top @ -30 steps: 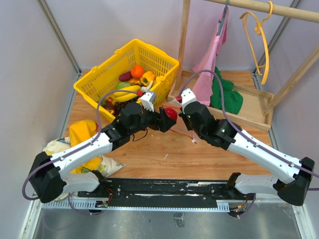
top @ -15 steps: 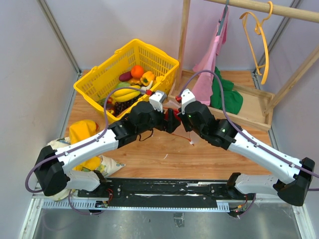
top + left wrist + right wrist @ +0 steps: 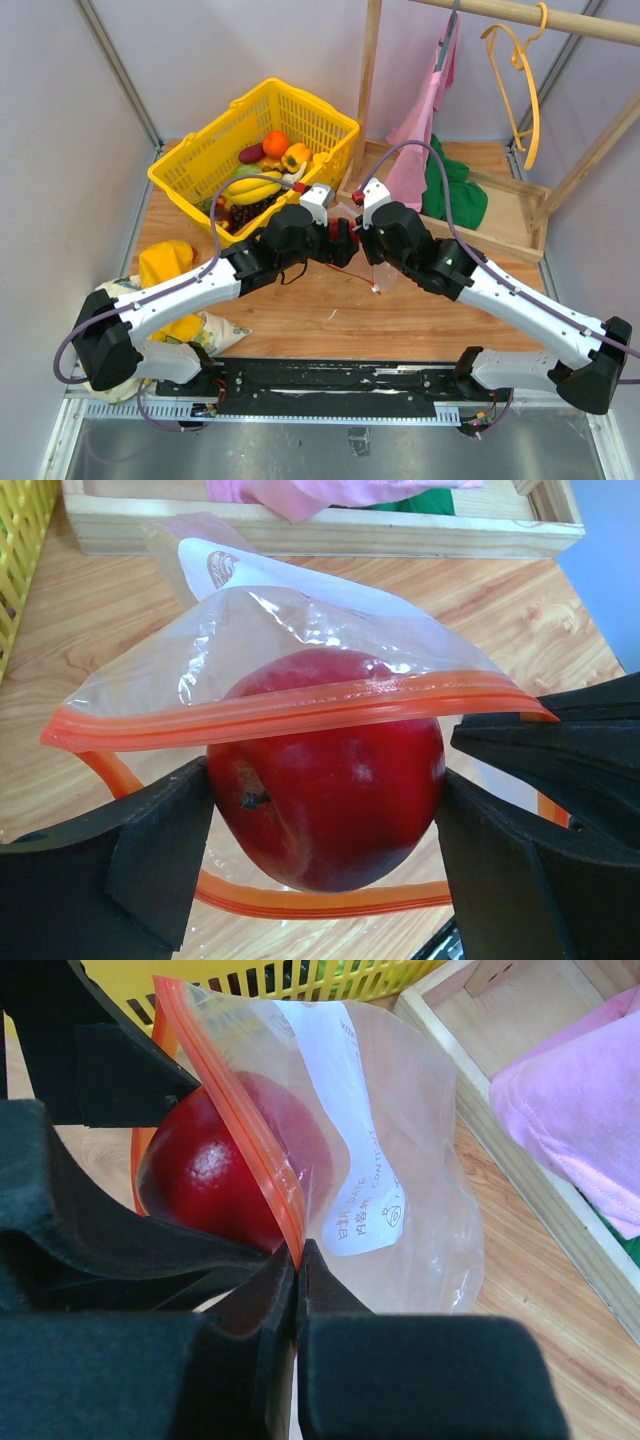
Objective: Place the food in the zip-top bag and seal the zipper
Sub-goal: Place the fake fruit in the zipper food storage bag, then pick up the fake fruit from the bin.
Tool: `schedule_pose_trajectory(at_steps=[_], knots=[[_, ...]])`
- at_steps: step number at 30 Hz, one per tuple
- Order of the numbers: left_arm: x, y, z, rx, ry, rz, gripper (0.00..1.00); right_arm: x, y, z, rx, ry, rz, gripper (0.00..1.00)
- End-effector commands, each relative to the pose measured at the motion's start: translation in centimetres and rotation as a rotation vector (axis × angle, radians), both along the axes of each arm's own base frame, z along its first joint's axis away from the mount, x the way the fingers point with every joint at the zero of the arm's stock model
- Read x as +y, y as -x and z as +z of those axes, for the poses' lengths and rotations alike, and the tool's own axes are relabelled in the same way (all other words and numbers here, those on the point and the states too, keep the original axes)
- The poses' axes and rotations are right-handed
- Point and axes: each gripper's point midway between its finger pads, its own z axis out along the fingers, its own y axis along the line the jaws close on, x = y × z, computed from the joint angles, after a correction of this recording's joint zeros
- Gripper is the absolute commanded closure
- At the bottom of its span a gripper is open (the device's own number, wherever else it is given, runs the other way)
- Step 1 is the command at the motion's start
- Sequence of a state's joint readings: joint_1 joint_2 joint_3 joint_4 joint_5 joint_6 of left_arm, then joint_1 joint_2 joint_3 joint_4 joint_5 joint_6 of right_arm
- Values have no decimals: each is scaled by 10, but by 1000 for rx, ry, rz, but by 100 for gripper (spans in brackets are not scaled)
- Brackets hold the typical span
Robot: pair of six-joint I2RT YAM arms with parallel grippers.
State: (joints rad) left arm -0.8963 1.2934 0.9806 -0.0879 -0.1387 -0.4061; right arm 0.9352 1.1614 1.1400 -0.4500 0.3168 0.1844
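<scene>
My left gripper (image 3: 325, 825) is opening around the red apple (image 3: 325, 770) in the open mouth of the zip-top bag (image 3: 300, 630), between the two red zipper strips (image 3: 300, 705). My right gripper (image 3: 297, 1255) is shut on the zipper (image 3: 240, 1110) at the bag's mouth and holds the bag (image 3: 400, 1160) up. In the top view both grippers meet at mid-table (image 3: 352, 240). Bananas (image 3: 252, 187), an orange (image 3: 275, 143), a pepper (image 3: 296, 157) and grapes (image 3: 243, 212) lie in the yellow basket (image 3: 330, 125).
A wooden tray (image 3: 510, 225) with pink and green cloths stands at the right under a clothes rail with an orange hanger (image 3: 525, 70). A yellow-patterned cloth bundle (image 3: 165, 270) lies at the left front.
My left gripper has turned a little, with the apple at the bag's open mouth. The right gripper has kept hold of the bag's mouth.
</scene>
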Motion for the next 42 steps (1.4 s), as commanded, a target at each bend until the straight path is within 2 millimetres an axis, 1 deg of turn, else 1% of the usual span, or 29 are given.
schedule_pose_trajectory(at_steps=[1, 6, 11, 15, 17, 21, 24, 28, 32, 35, 38, 39, 40, 42], knots=[[-7, 0, 26, -33, 49, -6, 12, -3, -4, 13, -18, -56, -23, 99], [-9, 4, 34, -37, 74, -31, 6, -7, -6, 12, -14, -59, -37, 99], [-7, 8, 41, -41, 81, -43, 3, -9, -6, 10, -9, -65, -46, 99], [-3, 10, 48, -40, 83, -35, 3, -12, -8, 10, -7, -68, -58, 99], [1, 13, 57, -50, 105, -31, 3, -14, -8, 10, -3, -73, -66, 99], [13, 18, 66, -54, 116, -5, 5, -18, -10, 7, 10, -84, -78, 99], [24, 20, 71, -51, 102, 24, 7, -22, -11, 6, 20, -94, -85, 99], [39, 22, 86, -81, 98, 64, 8, -30, -13, 6, 15, -97, -106, 99], [59, 17, 96, -116, 43, 129, 8, -39, -15, 3, 16, -87, -126, 99], [79, 7, 106, -153, -27, 198, 1, -44, -15, 2, 10, -71, -135, 99], [103, -8, 116, -155, -81, 256, 1, -48, -15, 3, 0, -64, -142, 99], [115, -18, 118, -149, -102, 286, 1, -49, -15, 2, -1, -61, -144, 99], [120, -22, 119, -142, -124, 292, 1, -50, -15, 3, -3, -61, -144, 99], [139, -37, 122, -144, -182, 344, 1, -51, -15, 2, -5, -56, -147, 99]])
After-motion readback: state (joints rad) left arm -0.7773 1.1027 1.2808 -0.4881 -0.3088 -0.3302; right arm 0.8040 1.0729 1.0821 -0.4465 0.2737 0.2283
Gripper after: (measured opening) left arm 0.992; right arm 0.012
